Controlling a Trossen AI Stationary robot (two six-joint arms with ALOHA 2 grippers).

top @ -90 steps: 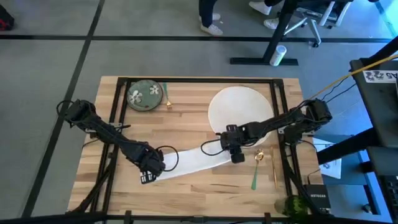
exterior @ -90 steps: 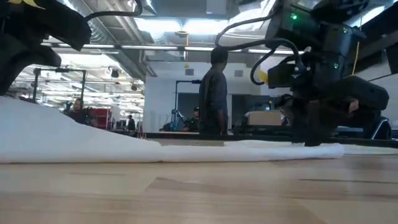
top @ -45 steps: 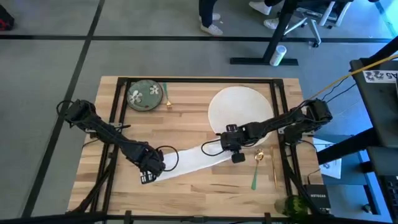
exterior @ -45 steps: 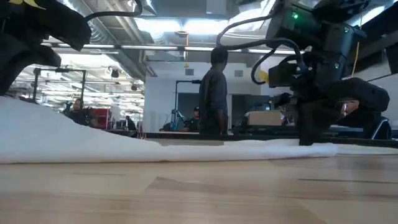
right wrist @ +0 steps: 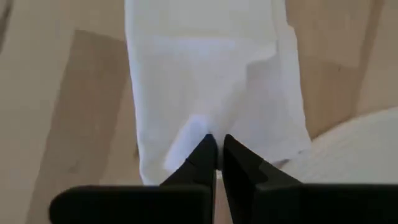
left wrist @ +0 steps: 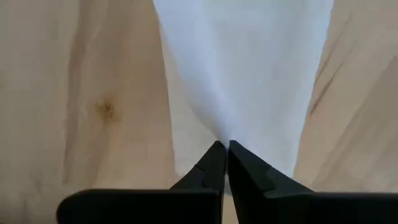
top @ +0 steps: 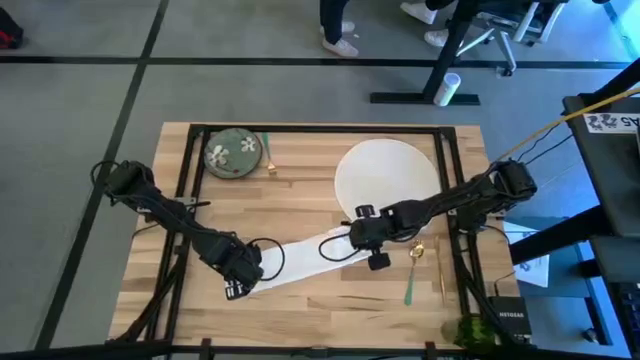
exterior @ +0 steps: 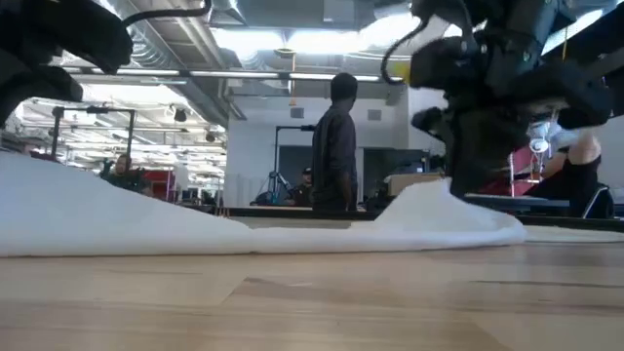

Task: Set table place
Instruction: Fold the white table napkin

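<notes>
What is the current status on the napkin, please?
Left gripper shut on napkin. Right gripper shut on its other end, lifting it beside the plate. Nothing in the way.

Bright, even overhead light with soft shadows; ceiling lamps (exterior: 292,41) glare; the low view's foreground is blurred.

white napkin (top: 300,258), green white-flowered dish (top: 232,153), white plate (top: 388,172), light wood table (top: 300,205)
</notes>
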